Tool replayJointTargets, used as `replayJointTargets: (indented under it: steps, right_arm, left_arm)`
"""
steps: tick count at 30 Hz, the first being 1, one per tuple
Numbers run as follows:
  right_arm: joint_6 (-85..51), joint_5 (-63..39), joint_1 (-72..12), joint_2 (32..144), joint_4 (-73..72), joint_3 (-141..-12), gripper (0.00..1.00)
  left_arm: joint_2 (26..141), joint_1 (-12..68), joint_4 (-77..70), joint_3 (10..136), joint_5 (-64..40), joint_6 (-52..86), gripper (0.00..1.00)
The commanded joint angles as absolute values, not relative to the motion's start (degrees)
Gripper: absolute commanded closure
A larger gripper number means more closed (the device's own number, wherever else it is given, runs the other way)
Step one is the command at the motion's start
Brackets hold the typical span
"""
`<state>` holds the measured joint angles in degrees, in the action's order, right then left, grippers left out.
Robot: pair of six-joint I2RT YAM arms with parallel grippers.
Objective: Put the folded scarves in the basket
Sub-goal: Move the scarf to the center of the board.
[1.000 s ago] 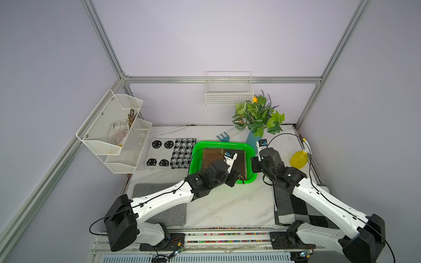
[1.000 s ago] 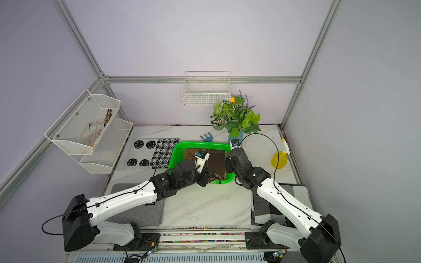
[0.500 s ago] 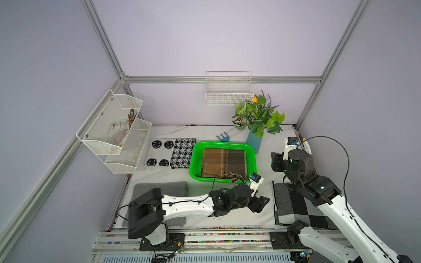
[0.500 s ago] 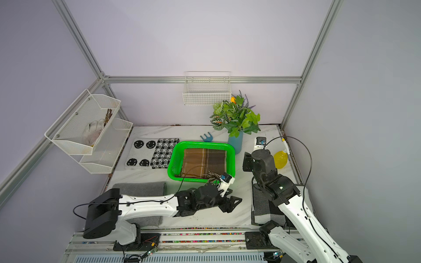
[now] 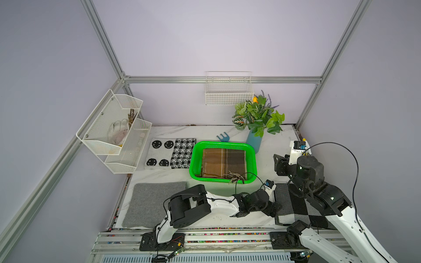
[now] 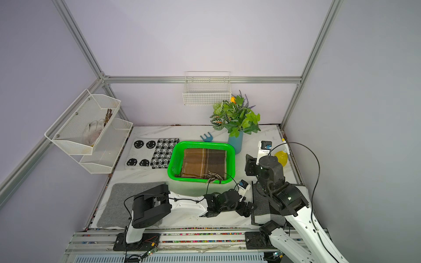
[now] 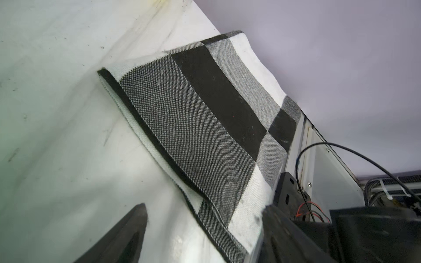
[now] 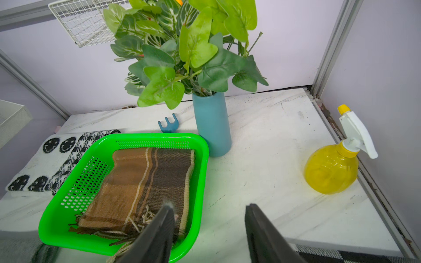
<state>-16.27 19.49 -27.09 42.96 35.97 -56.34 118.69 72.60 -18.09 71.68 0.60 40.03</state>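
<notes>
The folded scarf (image 5: 223, 162) (image 6: 205, 162) (image 8: 145, 182), brown plaid, lies flat inside the green basket (image 5: 195, 159) (image 6: 173, 162) (image 8: 53, 216). Its fringe (image 5: 235, 178) spills over the basket's front rim. My left gripper (image 5: 273, 208) (image 6: 247, 208) (image 7: 202, 206) is low over the table's front, in front of the basket. It is open and empty, right at the edge of a black-and-white checked cloth (image 5: 296, 206) (image 7: 205, 113). My right gripper (image 5: 281, 162) (image 6: 250, 164) (image 8: 209, 205) hovers to the right of the basket, open, holding nothing.
A blue vase with a plant (image 5: 254, 142) (image 8: 211, 123) stands by the basket's far right corner. A yellow spray bottle (image 6: 281, 157) (image 8: 330, 170) sits at the right edge. Patterned cloths (image 5: 170, 153) lie left of the basket, a grey mat (image 5: 150, 202) at front left, a small blue rake (image 5: 223, 137) behind it.
Both grippers have left the basket, with the scarf staying inside. The left arm swung to the table's front and its jaws widened. The right arm drew back to the right and rose.
</notes>
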Motion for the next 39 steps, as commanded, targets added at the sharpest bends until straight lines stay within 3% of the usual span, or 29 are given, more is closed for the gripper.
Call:
replayJointTargets:
  steps: [1,14,25,31,34,37,39]
  right_arm:
    - [-16.2,18.0,-26.8,42.0,33.9,-55.1,0.44]
    - [-15.1,16.1,-26.9,38.5,31.3,-54.0,0.44]
    - [-15.4,13.7,-26.5,37.4,29.6,-53.0,0.44]
    - [-15.2,13.5,-26.3,36.8,29.1,-52.7,0.44]
    - [-15.2,13.1,-26.2,36.6,29.0,-52.4,0.44]
    - [-15.0,12.9,-26.1,36.5,28.9,-52.3,0.44]
    - [-15.0,12.8,-26.1,36.6,28.9,-52.3,0.44]
  left_arm:
    - [121.8,69.9,-20.3,75.4,-1.3,43.2,0.16]
    - [131.1,69.7,-12.7,85.4,-5.3,44.2,0.15]
    - [133.7,71.7,-12.7,85.1,-8.3,47.4,0.26]
    - [134.5,71.6,-14.7,84.6,-9.5,47.6,0.51]
    - [134.8,71.3,-16.5,84.0,-10.5,48.3,0.71]
    - [135.6,71.0,-16.2,84.5,-11.3,48.2,0.82]
    - [135.5,70.3,-16.8,83.3,-12.2,48.7,0.94]
